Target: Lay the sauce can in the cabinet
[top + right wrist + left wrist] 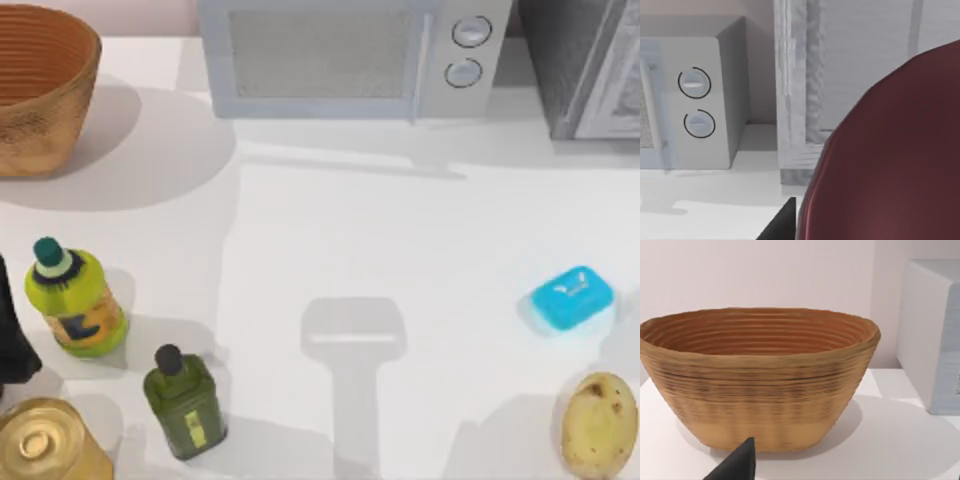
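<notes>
The sauce can [890, 160] looms very close in the right wrist view as a dark maroon rounded surface. My right gripper [790, 220] is shut on it, with one dark finger [782, 222] showing beside it. Beyond the can stands the cabinet [800, 100], with its pale framed door edge and grey inside. From above, the cabinet [585, 70] sits at the table's back right corner. My left arm [12, 340] is parked at the left edge, and its gripper [740, 465] faces the basket.
A white microwave [350, 55] with two knobs stands left of the cabinet. A woven basket [40, 90] is back left. Two green bottles [75, 300] [185, 400] and a gold-lidded tin [45, 445] stand front left. A blue soap bar [572, 297] and a potato [598, 425] lie front right.
</notes>
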You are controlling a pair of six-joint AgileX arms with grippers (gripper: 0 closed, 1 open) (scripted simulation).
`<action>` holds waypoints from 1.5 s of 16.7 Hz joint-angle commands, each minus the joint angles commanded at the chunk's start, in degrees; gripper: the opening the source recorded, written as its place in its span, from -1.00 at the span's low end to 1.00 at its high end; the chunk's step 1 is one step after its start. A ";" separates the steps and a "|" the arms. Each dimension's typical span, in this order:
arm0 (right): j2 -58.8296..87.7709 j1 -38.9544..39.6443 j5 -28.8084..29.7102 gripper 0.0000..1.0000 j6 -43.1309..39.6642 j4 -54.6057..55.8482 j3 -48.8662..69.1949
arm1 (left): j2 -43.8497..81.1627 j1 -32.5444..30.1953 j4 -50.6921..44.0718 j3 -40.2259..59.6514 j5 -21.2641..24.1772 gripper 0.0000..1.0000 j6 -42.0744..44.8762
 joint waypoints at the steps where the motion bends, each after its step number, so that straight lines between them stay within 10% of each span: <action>1: 0.00 0.00 0.00 -1.00 0.00 0.00 0.00 | 0.00 0.00 0.00 0.00 0.00 1.00 0.00; 11: 11.31 2.28 0.99 -1.00 0.36 -4.41 12.77 | 0.00 0.00 0.00 0.00 0.00 1.00 0.00; 25: 64.62 8.95 9.76 -1.00 1.05 -24.87 88.86 | 0.00 0.00 0.00 0.00 0.00 1.00 0.00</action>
